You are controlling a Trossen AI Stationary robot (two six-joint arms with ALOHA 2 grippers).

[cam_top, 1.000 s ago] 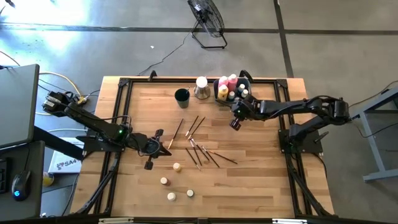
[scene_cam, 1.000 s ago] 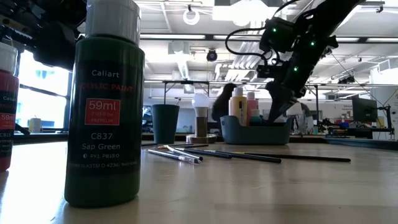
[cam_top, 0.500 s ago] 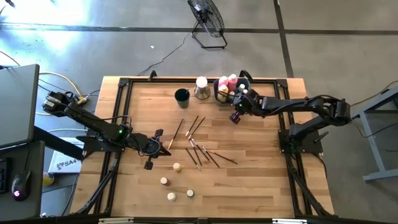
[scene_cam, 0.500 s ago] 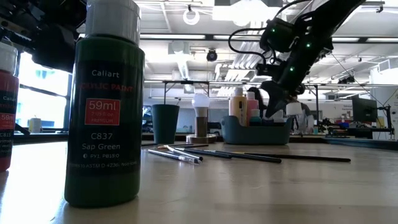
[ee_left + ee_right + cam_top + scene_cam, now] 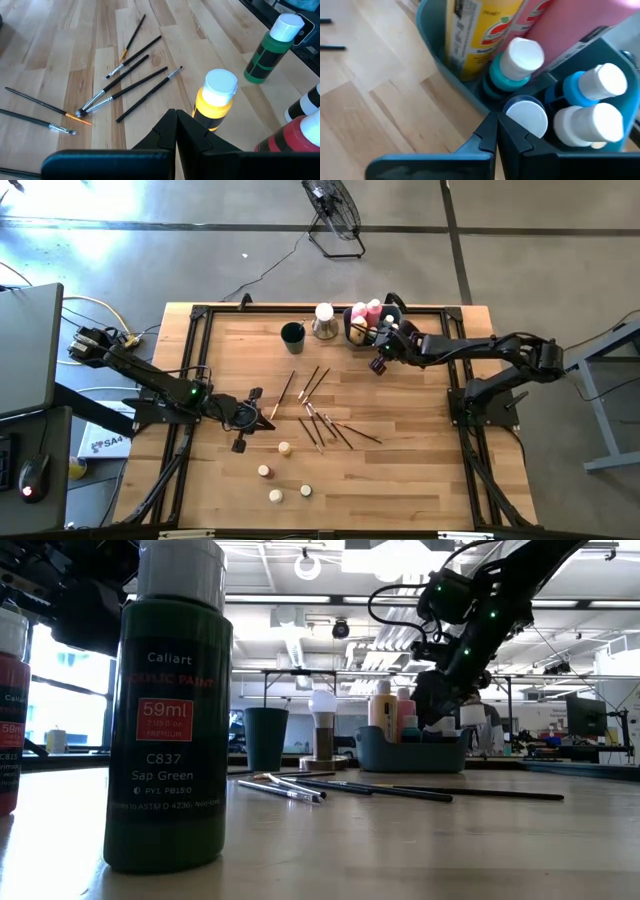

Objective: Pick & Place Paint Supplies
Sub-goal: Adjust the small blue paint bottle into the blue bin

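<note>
From above: right gripper [image 5: 379,364] hanging at the near side of the grey-blue bin [image 5: 391,313] by the far edge of the surface, jaws shut, nothing in them. Left gripper [image 5: 255,395] parked toward the left edge, jaws shut and empty too. Brushes [image 5: 318,415] scattered mid-surface, small capped pots [image 5: 284,448] nearer the front edge. Low down: big green paint bottle [image 5: 169,710] right up front, brushes lying flat behind it, dark cup [image 5: 265,738] left of the bin. Left wrist: yellow bottle [image 5: 216,101] just past the shut fingertips. Right wrist: white-capped bottles [image 5: 522,56] packed upright inside the bin.
</note>
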